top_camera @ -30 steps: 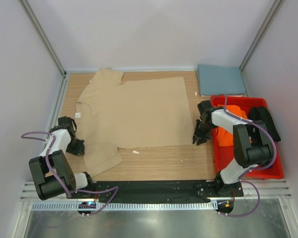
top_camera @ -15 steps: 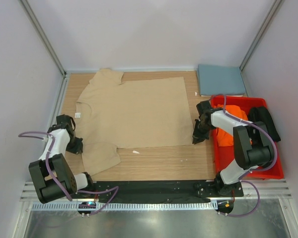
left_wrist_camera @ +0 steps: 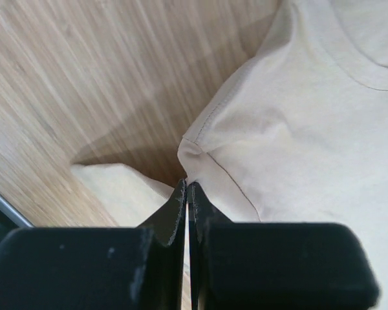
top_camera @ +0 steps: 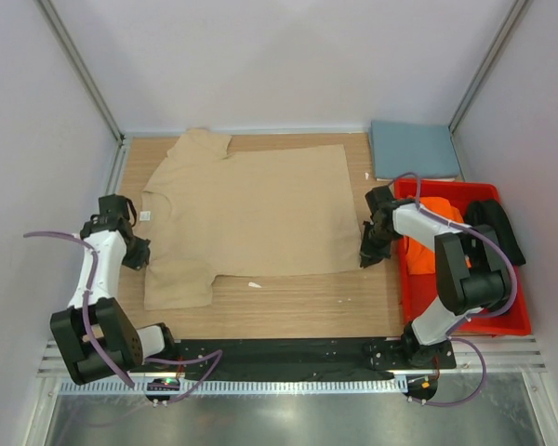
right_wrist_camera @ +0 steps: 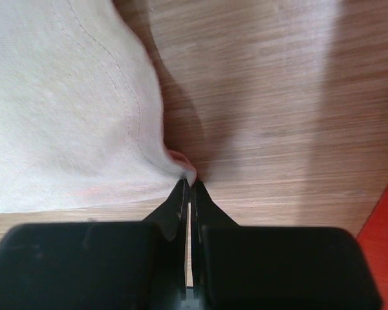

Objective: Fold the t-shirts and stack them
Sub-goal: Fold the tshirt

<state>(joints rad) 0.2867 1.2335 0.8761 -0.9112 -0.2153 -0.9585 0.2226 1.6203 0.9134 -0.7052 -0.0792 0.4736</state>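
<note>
My left gripper (left_wrist_camera: 187,188) is pinched tight on the tan t-shirt (top_camera: 251,209) at its near sleeve seam. My right gripper (right_wrist_camera: 189,186) is clamped on the shirt's near right hem corner, raising a small peak of cloth. The shirt lies spread on the wooden table (top_camera: 307,307), collar to the left. To its right, the red bin (top_camera: 465,321) holds the orange t-shirt (top_camera: 444,210), and the black t-shirt (top_camera: 488,223) seems draped over its right rim. Farthest off, the slate blue-grey t-shirt (top_camera: 414,149) lies folded in the far right corner.
</note>
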